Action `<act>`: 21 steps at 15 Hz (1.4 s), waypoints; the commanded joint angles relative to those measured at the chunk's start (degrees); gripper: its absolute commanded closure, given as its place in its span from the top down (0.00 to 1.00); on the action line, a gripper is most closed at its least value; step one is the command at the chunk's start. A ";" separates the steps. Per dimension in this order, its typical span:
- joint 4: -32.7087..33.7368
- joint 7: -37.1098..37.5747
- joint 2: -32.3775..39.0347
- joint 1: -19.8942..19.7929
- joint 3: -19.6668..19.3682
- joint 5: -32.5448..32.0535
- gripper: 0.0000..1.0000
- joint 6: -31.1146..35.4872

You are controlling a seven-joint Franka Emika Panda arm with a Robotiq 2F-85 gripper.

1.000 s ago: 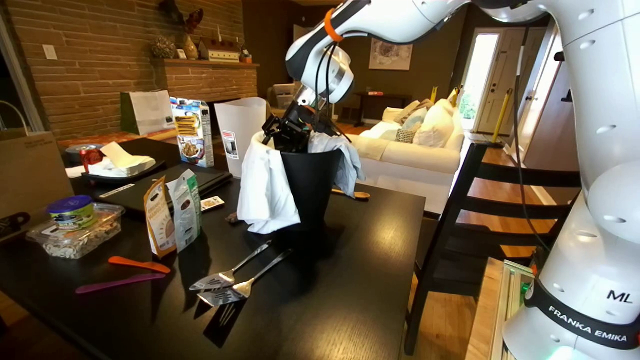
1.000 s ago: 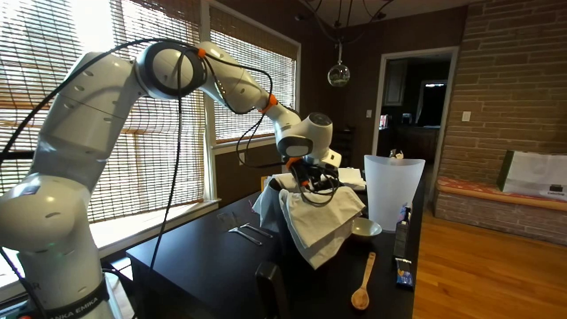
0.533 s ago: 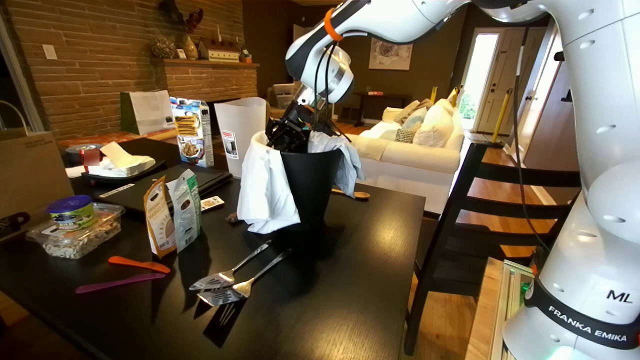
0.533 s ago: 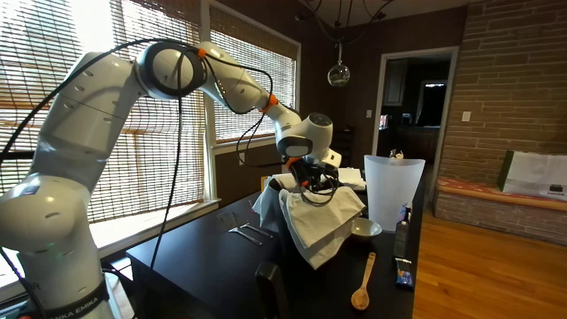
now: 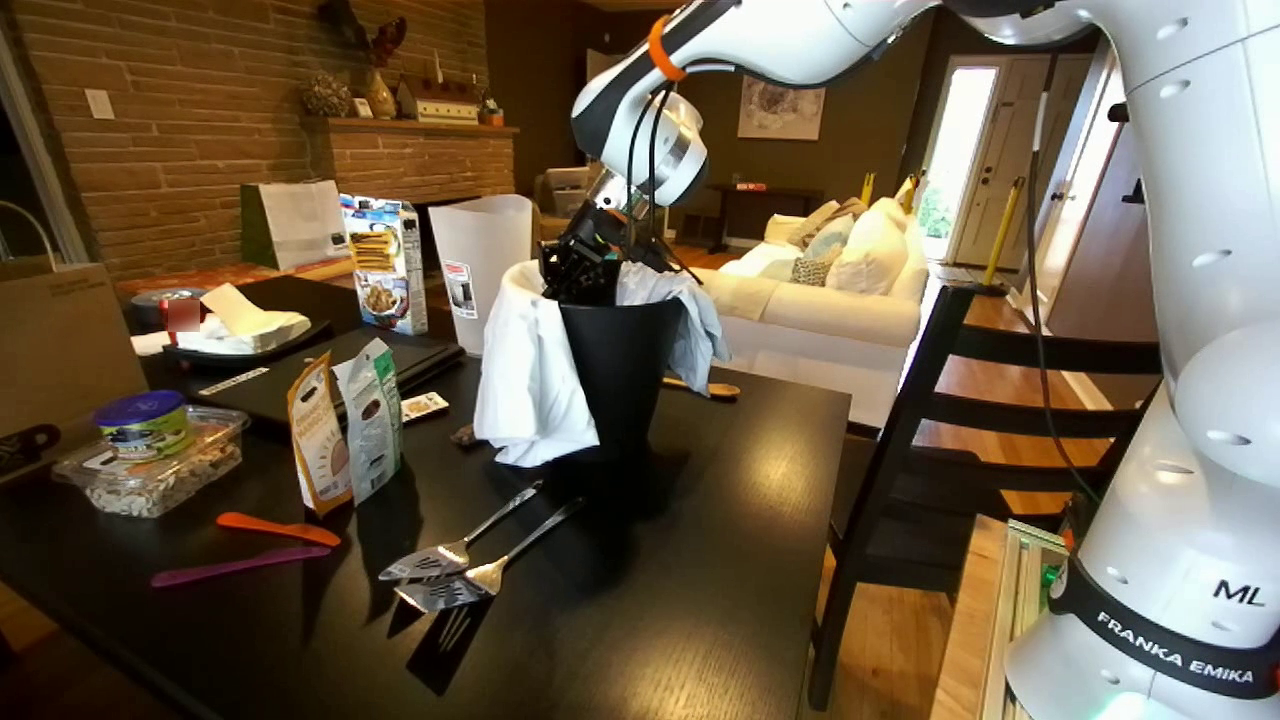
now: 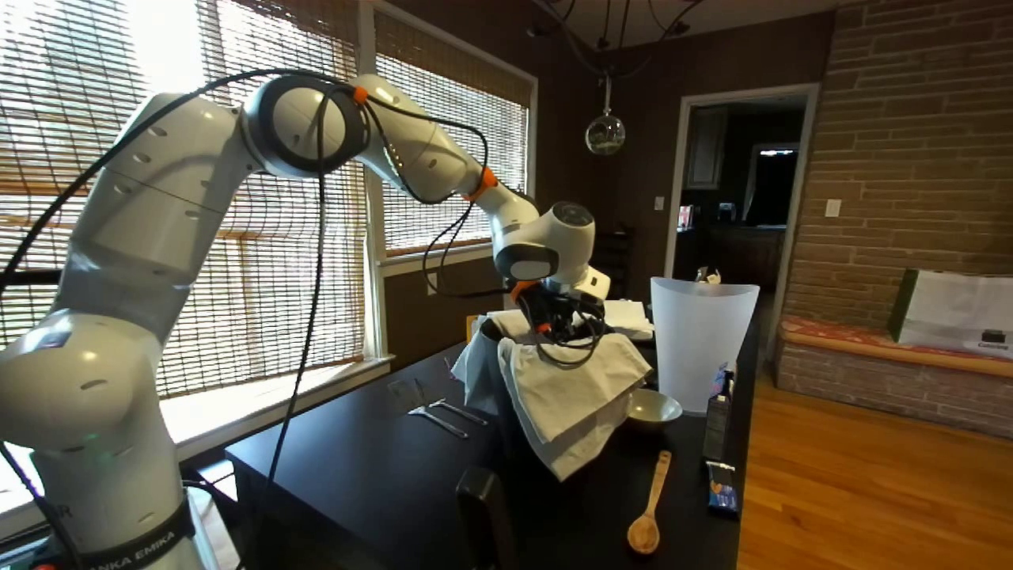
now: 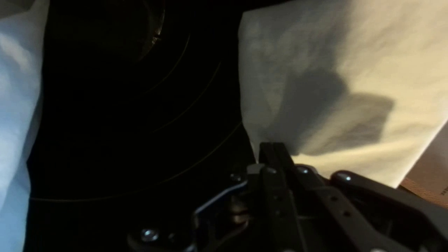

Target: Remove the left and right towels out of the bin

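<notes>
The black bin (image 5: 625, 375) stands upright on the table, with a towel draped over its rim on either side. The white towel (image 5: 530, 385) hangs outside at the left in that exterior view; the pale bluish towel (image 5: 697, 325) hangs at the right. In the wrist view, the white towel (image 7: 392, 66) lies along the inner wall and the bluish towel (image 7: 15, 115) shows at the far left. My gripper (image 7: 273, 143) reaches into the bin mouth, fingertips together in front of the white towel's edge. No cloth shows between them; whether a fold is pinched I cannot tell.
A tall translucent container (image 5: 490, 260) and a cereal box (image 5: 385, 265) stand behind. Two snack pouches (image 5: 345, 430) and metal servers (image 5: 470, 560) lie on the bin's near side. A bowl (image 6: 653, 408) and wooden spoon (image 6: 650, 507) sit beside the draped bluish towel.
The gripper's jaws have come from wide apart to shut. The arm has held its place over the bin, and both towels hang almost exactly as before.
</notes>
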 commanded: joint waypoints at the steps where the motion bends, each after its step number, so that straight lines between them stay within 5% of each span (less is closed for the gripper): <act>1: 0.64 -0.88 0.32 -0.67 0.88 2.77 0.00 0.27; 21: 3.81 7.54 -3.48 -1.06 -1.12 5.91 0.00 -16.32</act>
